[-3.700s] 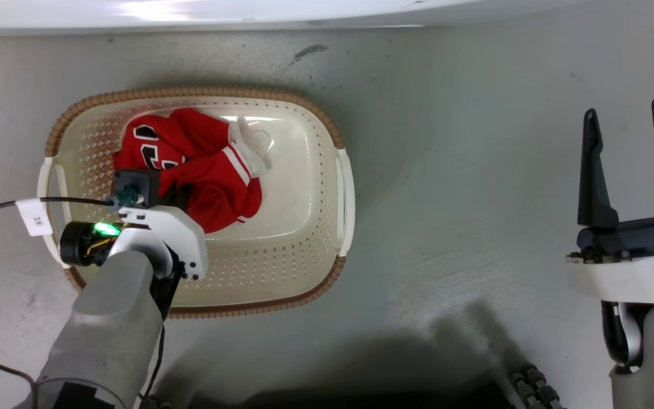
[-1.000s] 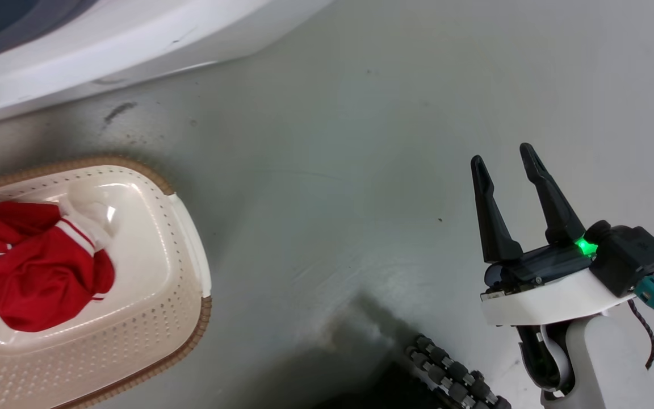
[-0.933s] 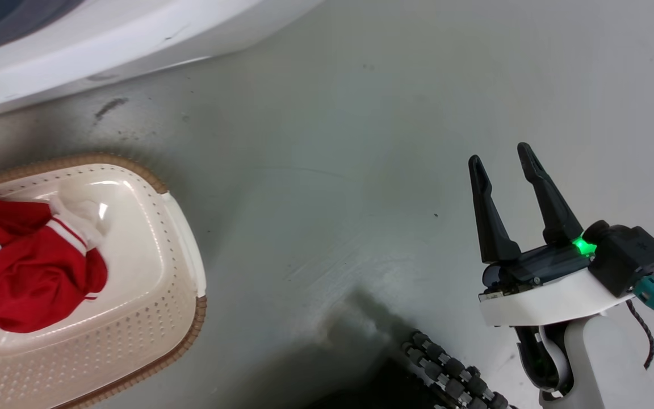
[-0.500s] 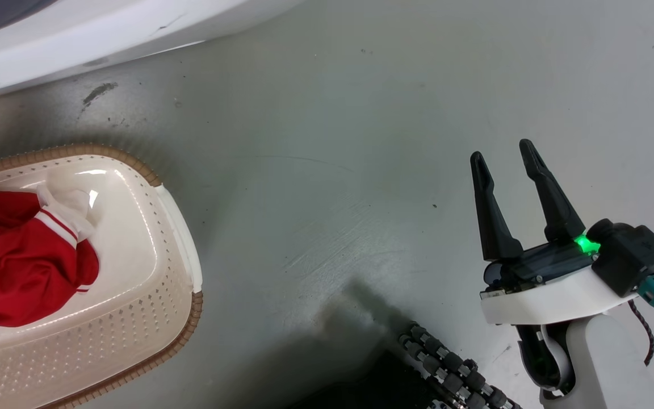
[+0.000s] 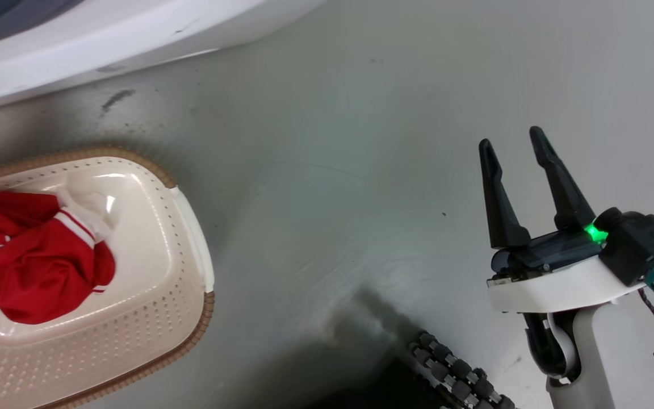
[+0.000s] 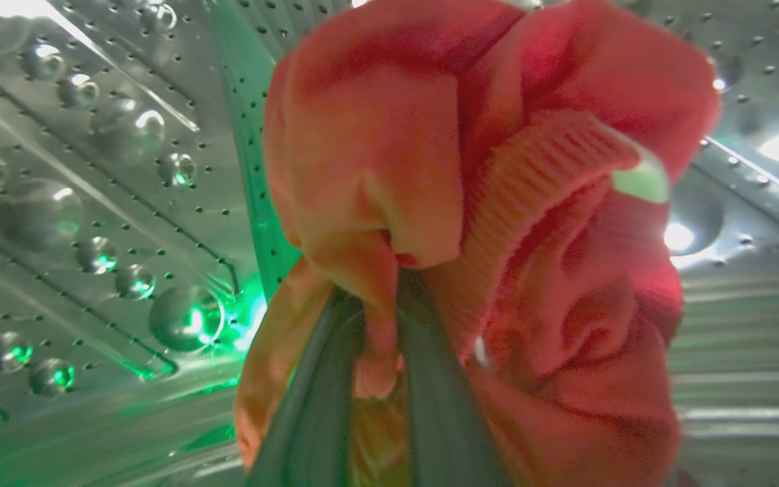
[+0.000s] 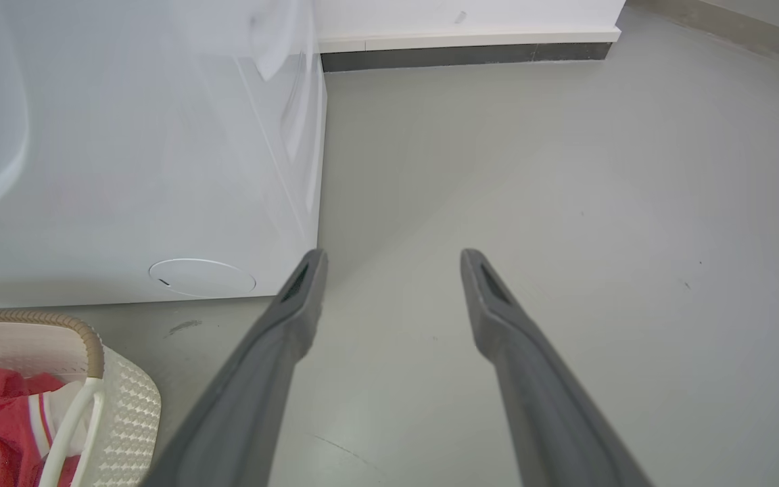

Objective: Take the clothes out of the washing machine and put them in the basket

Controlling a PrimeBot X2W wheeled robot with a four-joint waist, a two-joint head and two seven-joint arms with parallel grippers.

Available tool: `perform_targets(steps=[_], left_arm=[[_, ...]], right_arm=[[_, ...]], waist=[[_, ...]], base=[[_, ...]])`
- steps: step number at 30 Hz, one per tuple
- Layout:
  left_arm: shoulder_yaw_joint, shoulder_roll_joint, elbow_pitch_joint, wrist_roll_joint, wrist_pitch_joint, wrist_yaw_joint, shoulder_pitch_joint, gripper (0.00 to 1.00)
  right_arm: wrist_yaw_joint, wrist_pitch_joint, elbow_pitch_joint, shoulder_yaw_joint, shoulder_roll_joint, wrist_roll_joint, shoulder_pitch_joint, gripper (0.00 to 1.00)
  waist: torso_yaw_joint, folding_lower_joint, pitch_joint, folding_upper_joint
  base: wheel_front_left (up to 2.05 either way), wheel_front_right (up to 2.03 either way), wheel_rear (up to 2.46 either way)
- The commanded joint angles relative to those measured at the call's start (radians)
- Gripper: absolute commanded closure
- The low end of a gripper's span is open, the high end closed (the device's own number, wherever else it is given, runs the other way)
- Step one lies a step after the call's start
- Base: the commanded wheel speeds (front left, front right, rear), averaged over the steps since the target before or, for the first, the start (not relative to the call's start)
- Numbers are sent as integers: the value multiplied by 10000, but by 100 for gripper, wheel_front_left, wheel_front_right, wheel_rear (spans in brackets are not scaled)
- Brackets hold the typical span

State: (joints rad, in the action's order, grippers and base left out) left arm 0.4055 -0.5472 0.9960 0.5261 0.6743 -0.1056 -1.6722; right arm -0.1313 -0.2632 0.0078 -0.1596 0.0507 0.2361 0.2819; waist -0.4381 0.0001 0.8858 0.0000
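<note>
Done, we count: striped jersey (image 5: 32, 267), in basket (image 5: 209, 304), left. Outstanding: plain red garment (image 6: 484, 169), inside washing machine drum (image 6: 92, 203), our left pincer (image 6: 379, 304) clamped on it. Idle: right pincer (image 5: 511, 139), spread, empty, over floor (image 5: 332, 170).

We find shiny, perforated steel in the drum (image 6: 78, 203) and soft red cloth in the garment (image 6: 376, 135), its cuff a ribbed knit. The basket (image 5: 156, 307) is glossy cream plastic with a brown woven-look rim. The grey floor (image 5: 332, 142) looks smooth, faintly shiny and scuffed.
</note>
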Motion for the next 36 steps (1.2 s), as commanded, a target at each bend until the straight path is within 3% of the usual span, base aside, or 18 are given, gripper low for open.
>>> perform_targets(steps=[1,15,25,31,36], left_arm=[[-19,42,9,43,-101,-6,123,100],[718,733,-124,663,-3427,-246,2050,100],[1644,806,-740,1441,-6151,-252,4201,100],[1803,1070,-577,1396,-8238,-253,5375,100],[1945,1237,-664,1071,-9222,-155,6206,100]], right_arm=[[10,-24,12,48,-7,-88,112,0],[10,-24,284,867,-4,-1177,-74,0],[10,-22,458,1125,-1,-1795,-580,0],[9,-23,615,1203,-3,-2008,-942,0],[9,-23,725,1226,-3,-2153,-1210,0]], waist=[[158,-1,-177,0],[1489,-1,-2103,0],[2330,-1,-3714,0],[2687,-1,-4622,0],[2951,-1,-5232,0]], base=[[0,0,0],[0,0,0],[0,0,0],[0,0,0],[0,0,0]])
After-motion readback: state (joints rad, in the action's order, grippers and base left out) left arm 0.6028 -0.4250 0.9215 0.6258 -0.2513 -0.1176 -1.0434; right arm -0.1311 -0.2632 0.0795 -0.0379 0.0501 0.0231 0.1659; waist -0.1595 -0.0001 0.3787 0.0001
